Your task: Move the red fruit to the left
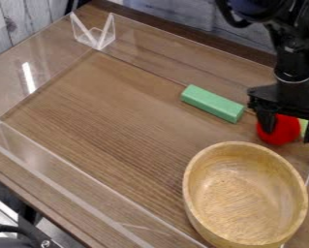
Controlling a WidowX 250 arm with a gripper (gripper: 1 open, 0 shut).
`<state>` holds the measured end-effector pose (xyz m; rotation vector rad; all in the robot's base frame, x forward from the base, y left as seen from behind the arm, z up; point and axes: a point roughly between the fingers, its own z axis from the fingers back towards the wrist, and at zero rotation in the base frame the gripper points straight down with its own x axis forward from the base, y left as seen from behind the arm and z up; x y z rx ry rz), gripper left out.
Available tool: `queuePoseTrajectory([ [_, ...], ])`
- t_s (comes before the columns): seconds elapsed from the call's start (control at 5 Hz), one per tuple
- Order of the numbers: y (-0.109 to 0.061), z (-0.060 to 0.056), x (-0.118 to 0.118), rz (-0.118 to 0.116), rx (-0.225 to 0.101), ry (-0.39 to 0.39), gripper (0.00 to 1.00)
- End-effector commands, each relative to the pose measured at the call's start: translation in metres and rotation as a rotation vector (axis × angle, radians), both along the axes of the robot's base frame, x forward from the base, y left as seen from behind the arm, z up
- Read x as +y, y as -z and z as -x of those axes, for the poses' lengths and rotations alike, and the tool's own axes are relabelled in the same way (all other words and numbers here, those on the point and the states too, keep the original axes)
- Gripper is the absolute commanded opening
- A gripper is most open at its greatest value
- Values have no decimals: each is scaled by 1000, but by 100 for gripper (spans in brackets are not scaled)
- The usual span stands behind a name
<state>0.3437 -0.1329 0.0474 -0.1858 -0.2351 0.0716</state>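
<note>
Small red fruit (284, 128) sits partly hidden behind black hand (285, 120).

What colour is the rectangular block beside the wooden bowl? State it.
Green. The block shows clearly in the camera view, lying flat on the table.
</note>
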Motion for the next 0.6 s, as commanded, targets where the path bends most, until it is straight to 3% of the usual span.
queuePoseTrajectory([
  [0.0, -12, -18, -2, 13, -60, 62, 100],
  [0.4, -22, -27, 19, 2, -76, -63, 100],
])
